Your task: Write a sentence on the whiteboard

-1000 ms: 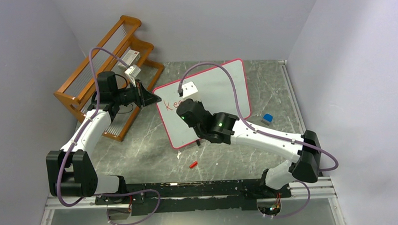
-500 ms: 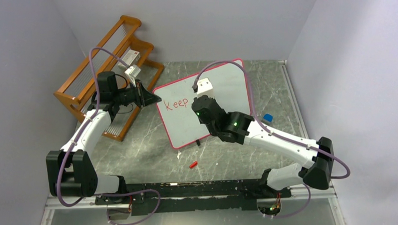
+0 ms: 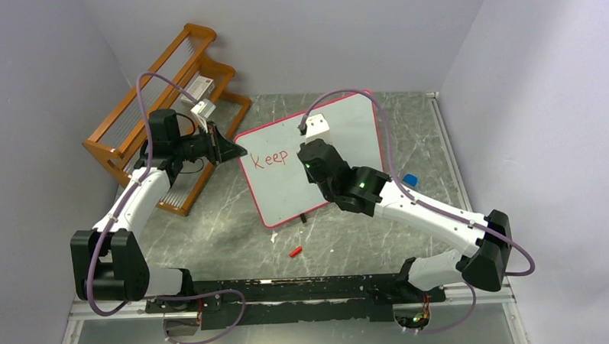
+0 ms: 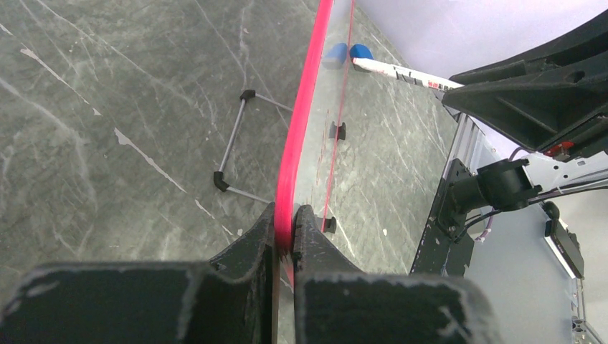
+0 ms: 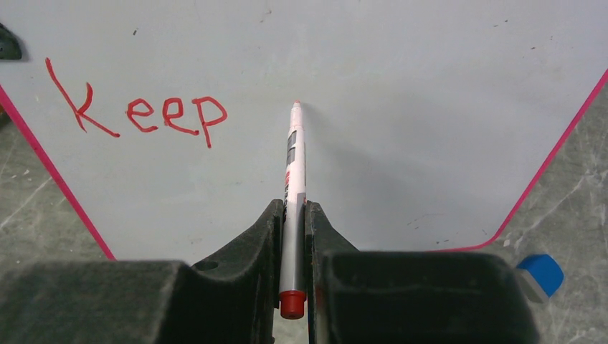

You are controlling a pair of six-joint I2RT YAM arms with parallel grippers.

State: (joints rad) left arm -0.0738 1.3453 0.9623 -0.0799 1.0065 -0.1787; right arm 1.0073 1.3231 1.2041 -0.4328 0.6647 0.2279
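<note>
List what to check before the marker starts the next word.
1. Left gripper clamped on the whiteboard frame: ok.
2. Right gripper shut on the marker: ok.
3. Sentence reads only "Keep", with the marker tip to its right: ok.
4. Bare board beyond the tip for the next word: ok.
5. Tip touching the board: cannot tell.

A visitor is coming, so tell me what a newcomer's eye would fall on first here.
The pink-framed whiteboard in the middle, with Keep in red at its upper left. The right gripper holds a marker pointed at the board beside that word, while the left gripper clamps the board's left edge.
</note>
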